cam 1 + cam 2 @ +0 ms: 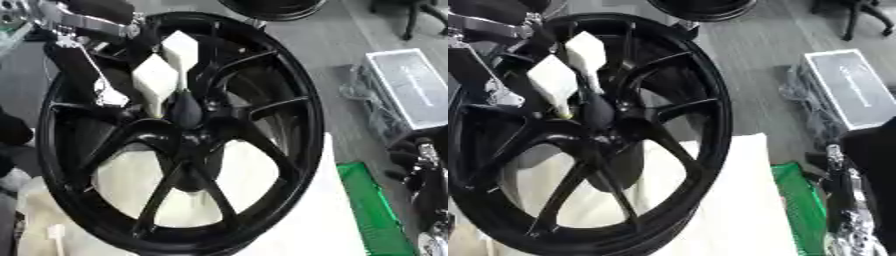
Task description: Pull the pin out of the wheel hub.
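Lying flat on the white-covered bench [328, 220], a glossy black wheel hub [179, 135] with slim curved spokes fills most of the view, two cream wedge-headed pins [157, 82] set near its dark centre boss. The left robot hand [92, 30], silver and black, reaches in at the upper rim with fingers by the pins; grip cannot be told. Right robot hand [846, 200] at lower right, fingers unclear; grey box [411, 87] on floor beyond, label unreadable.
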Action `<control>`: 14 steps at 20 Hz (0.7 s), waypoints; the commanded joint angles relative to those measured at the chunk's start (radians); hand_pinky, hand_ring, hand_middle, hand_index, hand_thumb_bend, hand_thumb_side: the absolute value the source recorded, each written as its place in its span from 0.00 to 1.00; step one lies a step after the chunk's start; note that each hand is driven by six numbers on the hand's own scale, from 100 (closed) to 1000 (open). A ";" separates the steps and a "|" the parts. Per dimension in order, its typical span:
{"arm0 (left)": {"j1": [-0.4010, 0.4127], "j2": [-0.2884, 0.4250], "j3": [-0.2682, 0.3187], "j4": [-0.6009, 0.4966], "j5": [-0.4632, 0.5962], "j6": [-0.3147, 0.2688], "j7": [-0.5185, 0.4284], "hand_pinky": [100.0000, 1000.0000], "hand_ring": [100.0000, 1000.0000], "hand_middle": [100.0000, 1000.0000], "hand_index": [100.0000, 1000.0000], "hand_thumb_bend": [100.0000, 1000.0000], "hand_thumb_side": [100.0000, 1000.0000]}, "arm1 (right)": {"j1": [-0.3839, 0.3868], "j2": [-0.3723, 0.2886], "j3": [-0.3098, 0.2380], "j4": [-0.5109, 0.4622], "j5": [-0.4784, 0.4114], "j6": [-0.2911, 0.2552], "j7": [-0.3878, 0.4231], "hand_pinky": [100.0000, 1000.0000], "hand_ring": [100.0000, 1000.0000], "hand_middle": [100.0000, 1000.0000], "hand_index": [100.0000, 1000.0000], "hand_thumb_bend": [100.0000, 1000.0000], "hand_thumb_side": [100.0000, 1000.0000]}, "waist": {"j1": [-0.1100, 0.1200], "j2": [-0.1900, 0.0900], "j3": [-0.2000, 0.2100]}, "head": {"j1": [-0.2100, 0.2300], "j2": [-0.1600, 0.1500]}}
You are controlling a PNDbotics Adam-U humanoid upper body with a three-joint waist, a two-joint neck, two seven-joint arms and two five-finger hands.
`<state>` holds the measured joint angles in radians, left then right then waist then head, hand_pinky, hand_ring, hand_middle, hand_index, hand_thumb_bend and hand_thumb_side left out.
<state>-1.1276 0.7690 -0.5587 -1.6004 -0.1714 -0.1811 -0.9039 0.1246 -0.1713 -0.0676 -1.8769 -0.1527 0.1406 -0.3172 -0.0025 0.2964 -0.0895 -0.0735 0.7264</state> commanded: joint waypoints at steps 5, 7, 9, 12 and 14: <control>0.007 0.084 0.153 -0.115 0.141 0.056 0.003 0.56 0.47 0.35 0.32 0.00 0.15 | 0.013 -0.016 -0.010 -0.023 0.007 -0.004 0.001 0.63 0.76 0.57 0.74 0.00 0.84 | -0.006 -0.025 0.008 | -0.010 -0.001; 0.034 0.114 0.207 -0.146 0.188 0.074 0.032 0.55 0.47 0.34 0.31 0.00 0.15 | 0.018 -0.018 -0.012 -0.026 0.007 -0.005 -0.001 0.63 0.76 0.57 0.74 0.00 0.83 | -0.007 -0.029 0.013 | -0.011 0.005; 0.078 0.160 0.254 -0.180 0.218 0.085 0.071 0.55 0.47 0.34 0.31 0.00 0.15 | 0.022 -0.020 -0.016 -0.029 0.007 -0.006 -0.003 0.63 0.76 0.57 0.74 0.00 0.83 | -0.006 -0.032 0.019 | -0.013 0.008; 0.180 0.250 0.336 -0.224 0.250 0.096 0.153 0.54 0.47 0.34 0.31 0.00 0.14 | 0.027 -0.021 -0.024 -0.033 0.007 -0.006 -0.012 0.63 0.76 0.57 0.74 0.00 0.83 | -0.006 -0.035 0.035 | -0.019 0.006; 0.249 0.300 0.390 -0.242 0.267 0.102 0.210 0.54 0.46 0.34 0.31 0.00 0.14 | 0.025 -0.023 -0.027 -0.036 0.004 -0.007 -0.016 0.63 0.76 0.57 0.74 0.00 0.82 | -0.007 -0.036 0.043 | -0.019 0.006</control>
<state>-0.8700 1.0067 -0.2172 -1.8189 0.0798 -0.0829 -0.7282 0.1501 -0.1724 -0.0855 -1.8893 -0.1494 0.1351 -0.3279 -0.0104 0.2818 -0.0456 -0.0894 0.7360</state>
